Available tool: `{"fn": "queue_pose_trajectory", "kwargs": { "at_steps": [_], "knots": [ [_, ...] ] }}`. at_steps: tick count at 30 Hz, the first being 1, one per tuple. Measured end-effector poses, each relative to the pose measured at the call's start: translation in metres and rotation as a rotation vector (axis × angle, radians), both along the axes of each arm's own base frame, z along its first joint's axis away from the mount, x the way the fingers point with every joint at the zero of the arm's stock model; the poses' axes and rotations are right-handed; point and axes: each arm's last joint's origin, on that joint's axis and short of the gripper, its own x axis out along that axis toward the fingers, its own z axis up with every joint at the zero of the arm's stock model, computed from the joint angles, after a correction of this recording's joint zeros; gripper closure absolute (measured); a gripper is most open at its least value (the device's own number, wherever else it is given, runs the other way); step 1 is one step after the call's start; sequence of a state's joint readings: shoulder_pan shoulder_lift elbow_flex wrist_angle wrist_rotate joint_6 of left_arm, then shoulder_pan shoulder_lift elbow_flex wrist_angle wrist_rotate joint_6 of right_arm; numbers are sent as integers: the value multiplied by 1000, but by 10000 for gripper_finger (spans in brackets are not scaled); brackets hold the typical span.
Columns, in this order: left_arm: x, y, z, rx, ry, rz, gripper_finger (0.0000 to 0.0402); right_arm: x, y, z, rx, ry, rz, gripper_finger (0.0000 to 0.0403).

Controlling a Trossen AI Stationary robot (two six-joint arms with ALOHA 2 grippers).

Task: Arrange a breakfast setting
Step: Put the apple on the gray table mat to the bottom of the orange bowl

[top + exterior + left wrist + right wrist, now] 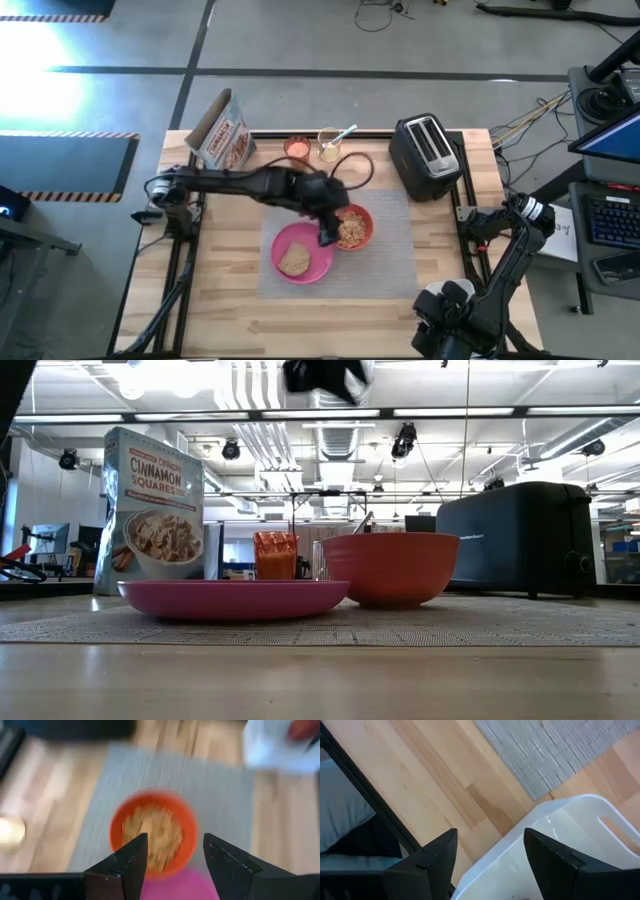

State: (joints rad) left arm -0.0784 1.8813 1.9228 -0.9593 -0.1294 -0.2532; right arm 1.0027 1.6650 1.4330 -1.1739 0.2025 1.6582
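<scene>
On the grey mat (395,250) stand a pink plate (312,268) bearing a toast slice (294,260) and, to its right, an orange-red bowl (356,228) filled with cereal. My left gripper (172,842) hangs open above the bowl's (152,837) near-left rim, well clear of it, high in the low view (322,375). A small orange cup (297,148) and a glass with a spoon (340,135) in it stand behind the mat. My right gripper (490,835) waits open over a white bin (560,845) at the near right.
A cereal box (222,132) stands at the far left and a black toaster (428,155) at the far right, my left arm's cord looping behind the bowl. Bare wood lies along the near edge (300,320); the mat's right end (555,750) has nothing on it.
</scene>
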Motion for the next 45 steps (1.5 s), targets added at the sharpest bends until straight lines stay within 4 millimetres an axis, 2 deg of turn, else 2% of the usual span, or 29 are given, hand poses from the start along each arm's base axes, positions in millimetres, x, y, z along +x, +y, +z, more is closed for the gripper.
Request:
{"fn": "queue_pose_trajectory", "kwargs": {
  "at_steps": [5, 7, 8, 9, 11, 15, 17, 20, 23, 26, 31, 35, 38, 45],
  "knots": [
    [33, -3, 49, -6, -216, -11, 226, 1, 0, 0, -3, -1, 11, 183],
    [51, -3, 62, 124, -396, -88, 226, 1, 0, 0, -10, -7, 23, 183],
    [52, -1, 67, 192, -478, -130, 226, 1, -1, 0, -16, -10, 23, 183],
    [48, 0, 62, 236, -451, -152, 226, 1, -1, 0, -23, -25, 17, 183],
    [30, 9, 66, 268, -410, -94, 226, 2, -1, -1, -34, -60, -14, 183],
    [-27, 41, 69, 294, -316, 224, 226, 1, 0, -1, -36, -71, -16, 183],
    [-56, 48, 55, 293, -284, 329, 226, 0, 0, -2, -49, -65, 21, 183],
    [-98, 46, 27, 272, -340, 390, 226, 0, -1, -3, -61, -61, 51, 183],
    [-140, 46, 2, 221, -509, 421, 226, 0, -1, -4, -63, -59, 46, 183],
    [-176, 46, -32, 181, -675, 430, 226, 0, -1, -4, -58, -60, 33, 183],
    [-225, 44, -100, 141, -854, 439, 226, 0, -1, -4, -57, -61, 32, 183],
    [-250, 42, -148, 152, -924, 373, 226, 0, -1, -4, -54, -62, 23, 183],
    [-265, 42, -166, 211, -1023, 356, 226, 0, -1, -4, -51, -62, 8, 183],
    [-263, 46, -170, 319, -825, 452, 226, 0, -1, -4, -54, -59, 7, 183]
  ]
}}
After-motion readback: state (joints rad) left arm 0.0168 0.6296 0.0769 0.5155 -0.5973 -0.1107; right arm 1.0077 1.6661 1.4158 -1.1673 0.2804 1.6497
